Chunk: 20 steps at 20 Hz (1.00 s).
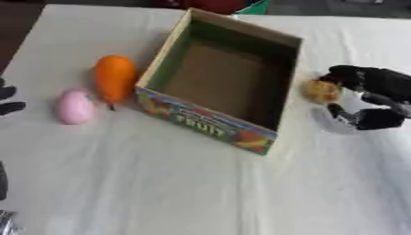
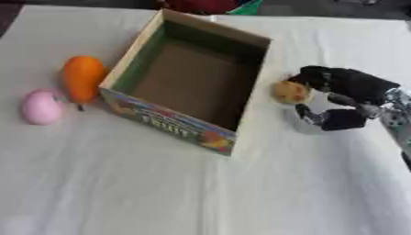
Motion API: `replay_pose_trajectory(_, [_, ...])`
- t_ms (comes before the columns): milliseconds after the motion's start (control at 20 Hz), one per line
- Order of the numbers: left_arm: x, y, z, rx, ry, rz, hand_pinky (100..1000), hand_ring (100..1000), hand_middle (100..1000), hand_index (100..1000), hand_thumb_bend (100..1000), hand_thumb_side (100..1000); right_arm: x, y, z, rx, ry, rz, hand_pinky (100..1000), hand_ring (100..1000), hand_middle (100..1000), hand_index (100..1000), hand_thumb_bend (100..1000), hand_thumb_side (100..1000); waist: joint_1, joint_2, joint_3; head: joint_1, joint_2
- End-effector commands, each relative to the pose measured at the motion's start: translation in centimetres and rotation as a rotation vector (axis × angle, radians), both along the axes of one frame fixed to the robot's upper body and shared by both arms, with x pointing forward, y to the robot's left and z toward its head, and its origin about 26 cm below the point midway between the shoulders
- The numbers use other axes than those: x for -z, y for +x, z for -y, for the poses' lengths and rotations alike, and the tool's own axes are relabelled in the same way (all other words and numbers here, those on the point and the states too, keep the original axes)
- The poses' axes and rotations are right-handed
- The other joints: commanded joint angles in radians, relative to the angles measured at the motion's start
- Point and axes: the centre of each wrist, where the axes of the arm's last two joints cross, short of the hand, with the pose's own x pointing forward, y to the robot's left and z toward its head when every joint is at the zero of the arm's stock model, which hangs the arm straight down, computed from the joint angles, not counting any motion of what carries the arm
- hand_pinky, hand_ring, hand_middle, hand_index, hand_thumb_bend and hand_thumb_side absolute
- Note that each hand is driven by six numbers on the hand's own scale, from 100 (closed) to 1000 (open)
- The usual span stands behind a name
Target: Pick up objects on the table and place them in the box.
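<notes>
Box (image 1: 277,98) open, empty, mid-table. Yellowish lumpy object (image 2: 290,92) just right of box, at fingers of open right hand (image 2: 345,98), not held. Orange fruit (image 1: 114,77), pink object (image 1: 74,106) left of box. Left hand (image 1: 8,101) at left edge, finger state unclear.

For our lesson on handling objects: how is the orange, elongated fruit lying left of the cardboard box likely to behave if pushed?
The orange, elongated fruit looks rounded and smooth, so it would probably roll sideways or pivot rather than slide. Its skin may be slippery. It lies close beside the cardboard box, whose wall would likely stop a rightward roll.
</notes>
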Motion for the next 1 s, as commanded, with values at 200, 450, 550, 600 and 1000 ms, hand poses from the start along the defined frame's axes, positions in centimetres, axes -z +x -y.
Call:
replay_pose_trajectory(200, [-0.7, -0.1, 0.3, 0.012, 0.012, 0.026, 659, 727, 697, 686, 100, 937, -0.1, 0.1, 1.2, 0.055, 0.034, 0.048, 766, 1000, 754, 983, 100, 965, 0.005, -0.008, 0.004, -0.002, -0.02])
replay_pose_trajectory(450, [-0.7, -0.1, 0.4, 0.015, 0.014, 0.022, 659, 726, 695, 683, 100, 936, 0.0, 0.4, 1.0, 0.068, 0.104, 0.139, 714, 1000, 543, 775, 100, 707, 0.005, -0.003, 0.008, -0.003, -0.025])
replay_pose_trajectory(550, [-0.7, -0.1, 0.4, 0.014, 0.016, 0.02, 659, 726, 695, 683, 100, 936, 0.0, 0.4, 1.0, 0.064, 0.116, 0.154, 703, 1000, 483, 726, 100, 625, 0.005, -0.002, 0.008, -0.002, -0.021])
replay_pose_trajectory(600, [-0.7, -0.1, 0.4, 0.014, 0.016, 0.02, 659, 726, 695, 682, 100, 936, 0.0, 0.5, 1.0, 0.063, 0.12, 0.155, 700, 1000, 466, 712, 100, 586, 0.005, -0.002, 0.008, -0.002, -0.019])
replay_pose_trajectory(1000, [-0.6, -0.1, 0.3, 0.007, 0.015, 0.012, 660, 726, 695, 681, 100, 937, -1.2, 0.1, 0.6, 0.028, 0.209, 0.079, 653, 1000, 312, 536, 100, 211, 0.005, -0.008, -0.002, -0.001, -0.003])
